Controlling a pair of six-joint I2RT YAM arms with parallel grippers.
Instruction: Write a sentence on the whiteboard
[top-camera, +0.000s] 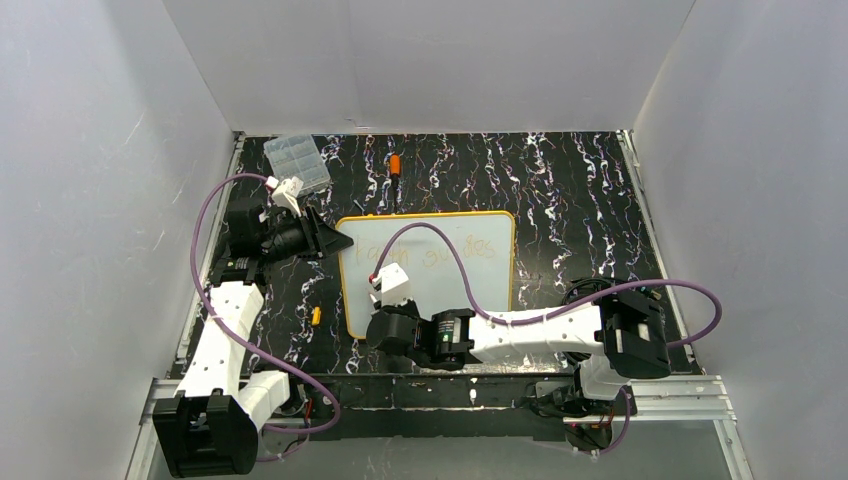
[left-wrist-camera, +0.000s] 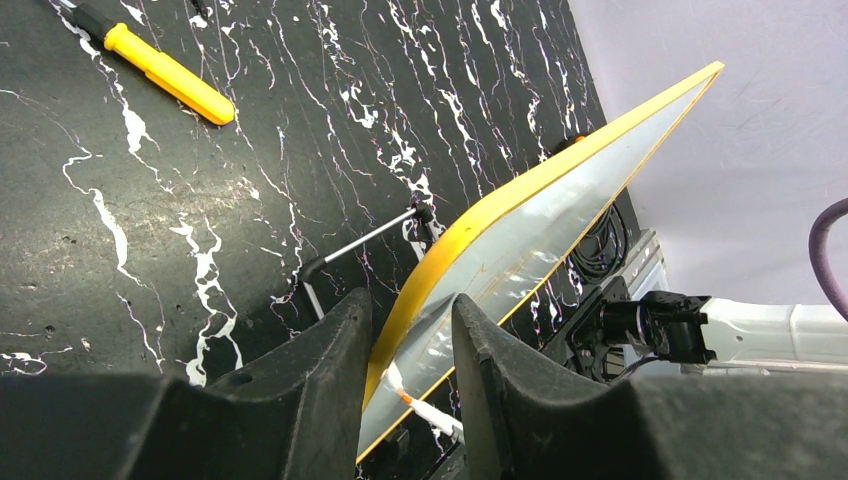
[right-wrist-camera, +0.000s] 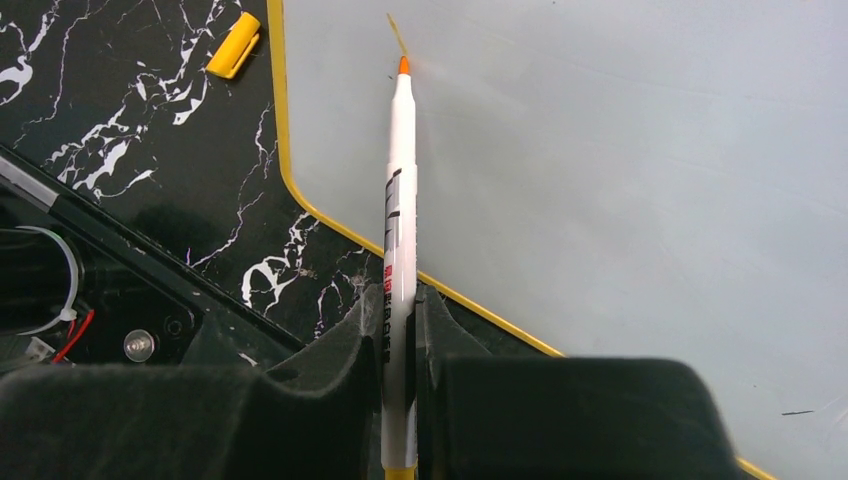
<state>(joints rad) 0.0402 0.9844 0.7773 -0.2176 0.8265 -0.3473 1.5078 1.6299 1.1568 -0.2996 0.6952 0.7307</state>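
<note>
Several faint words of the sentence (top-camera: 440, 252) are already showing in orange-yellow across the far half of the whiteboard (top-camera: 480, 290), which is tilted up at the middle of the table (top-camera: 580, 200). The near half is looking mostly blank, so the writing seems to be only partly done. The right gripper (right-wrist-camera: 400, 305) is pinching a white marker (right-wrist-camera: 402, 180) tightly, its orange tip sitting at the end of a short stroke near the board's near-left corner. The left gripper (left-wrist-camera: 412, 315) is clamping the board's left edge between partly closed fingers, seemingly steadying it. The black, white-veined tabletop is also carrying the marker's yellow cap (right-wrist-camera: 233, 45) just left of the board, a screwdriver (top-camera: 395, 165) beyond its far edge and a clear compartment box (top-camera: 297, 163) at far left. Plain white walls (top-camera: 430, 60) are enclosing three sides.
</note>
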